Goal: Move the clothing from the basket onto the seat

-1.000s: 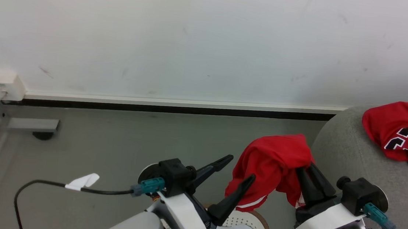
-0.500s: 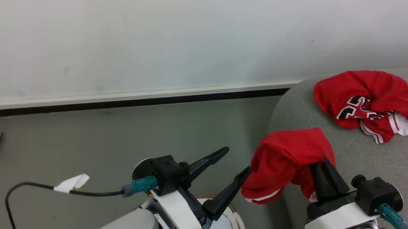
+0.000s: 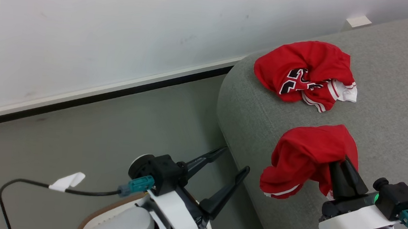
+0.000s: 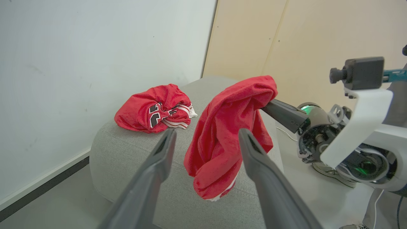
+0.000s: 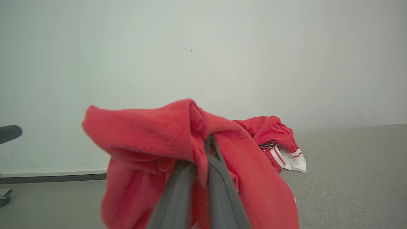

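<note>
A white wall (image 3: pixel 122 30) with a dark strip along its base stands behind a grey floor (image 3: pixel 113 132). The light grey sofa (image 3: pixel 394 90) comes in from the right, its rounded end facing the floor. A sliver of the basket's tan rim (image 3: pixel 105 211) shows under the left arm, on the floor beside the sofa's end.

A crumpled red jersey (image 3: pixel 303 73) with dark numerals and white striped trim lies on the sofa near its far corner, close to the wall. A second red garment (image 3: pixel 307 153) with a white stripe at its hem hangs in the air over the sofa's near edge, well apart from the jersey.

The right gripper (image 3: pixel 345 167) has its fingers pressed narrow together on a fold of this hanging garment, which drapes over the tips. The left gripper (image 3: pixel 235 159) hovers over the floor just beside the sofa's end, fingers spread wide and holding nothing.
</note>
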You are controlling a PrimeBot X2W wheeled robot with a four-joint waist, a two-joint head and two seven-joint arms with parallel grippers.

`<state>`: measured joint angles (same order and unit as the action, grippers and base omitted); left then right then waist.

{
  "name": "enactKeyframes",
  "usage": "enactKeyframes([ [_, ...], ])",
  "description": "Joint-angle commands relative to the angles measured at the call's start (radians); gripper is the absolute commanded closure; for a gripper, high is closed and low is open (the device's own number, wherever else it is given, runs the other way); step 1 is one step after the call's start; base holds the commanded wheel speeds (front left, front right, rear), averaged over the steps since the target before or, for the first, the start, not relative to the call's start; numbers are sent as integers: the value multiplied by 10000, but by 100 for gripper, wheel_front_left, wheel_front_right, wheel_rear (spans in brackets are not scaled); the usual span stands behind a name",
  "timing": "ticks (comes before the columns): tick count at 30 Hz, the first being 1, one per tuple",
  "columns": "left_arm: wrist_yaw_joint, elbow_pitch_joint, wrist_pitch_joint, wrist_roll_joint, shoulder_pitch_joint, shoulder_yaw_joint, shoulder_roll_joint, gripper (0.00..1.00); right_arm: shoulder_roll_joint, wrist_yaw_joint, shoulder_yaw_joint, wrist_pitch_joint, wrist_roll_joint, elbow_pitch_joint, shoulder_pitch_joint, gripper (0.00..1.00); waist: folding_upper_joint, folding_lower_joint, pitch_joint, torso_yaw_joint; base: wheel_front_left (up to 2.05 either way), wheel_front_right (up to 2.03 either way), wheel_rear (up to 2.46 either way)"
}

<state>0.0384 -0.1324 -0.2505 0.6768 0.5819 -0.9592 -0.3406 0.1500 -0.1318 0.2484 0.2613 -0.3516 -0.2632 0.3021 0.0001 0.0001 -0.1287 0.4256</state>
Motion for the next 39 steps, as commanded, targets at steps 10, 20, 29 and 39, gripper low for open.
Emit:
enactKeyframes([
  [10,-21,198,137,-224,156,-98,-200,0,-97,23,-540,37,194,401,-321,100,-1,-1,-423,382,0,0,0],
  [20,-92,688,405,-213,624,232,-834,0,271,23,-1767,30,280,724,853,100,-1,-1,-1577,-129,0,0,0],
  [29,-228,1244,557,-101,1049,843,-1743,0,785,23,-4080,-823,560,779,2109,100,-1,-1,-2862,-850,0,0,0],
  [39,-358,1676,478,22,1453,1554,-2439,0,2175,23,-5071,-2092,1245,8,3128,100,-1,-1,-4020,-1601,0,0,0],
])
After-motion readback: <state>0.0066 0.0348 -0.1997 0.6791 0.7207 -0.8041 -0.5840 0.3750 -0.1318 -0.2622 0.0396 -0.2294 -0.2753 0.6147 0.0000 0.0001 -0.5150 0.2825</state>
